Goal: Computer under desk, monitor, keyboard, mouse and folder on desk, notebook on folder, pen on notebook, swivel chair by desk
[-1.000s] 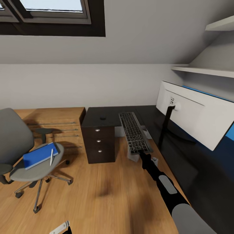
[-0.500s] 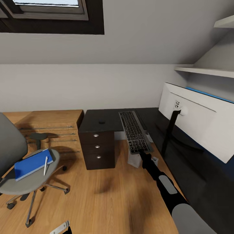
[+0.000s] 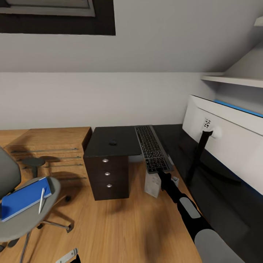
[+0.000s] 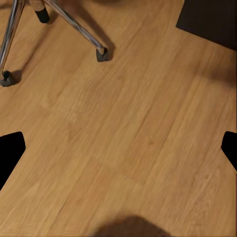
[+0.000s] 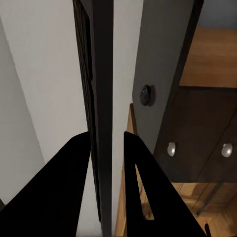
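My right gripper [image 3: 160, 173] is shut on the near end of the keyboard [image 3: 152, 148], which reaches out over the black desk [image 3: 117, 137]. In the right wrist view the keyboard [image 5: 101, 89] runs edge-on between the fingers [image 5: 69, 187]. The small black mouse [image 3: 113, 142] lies on the desk's end above the drawers. The monitor [image 3: 233, 138] stands on the desk at the right, white back toward me. The pale computer [image 3: 152, 185] stands on the floor below the keyboard. At far left the swivel chair [image 3: 25, 219] carries the blue folder [image 3: 22, 199] and the white pen [image 3: 41, 200]. The notebook is hidden. My left gripper [image 4: 118, 150] hangs open over the floor.
A light wooden drawer chest [image 3: 51, 146] stands left of the desk's black drawer unit [image 3: 107, 175]. White shelves [image 3: 233, 79] hang above the monitor. Chrome chair legs and casters [image 4: 101, 53] stand on the wooden floor [image 3: 109, 226] near my left gripper.
The whole picture has shifted: the camera moved, so the chair slid toward the left edge and the monitor toward the right. The keyboard stays held in my right gripper.
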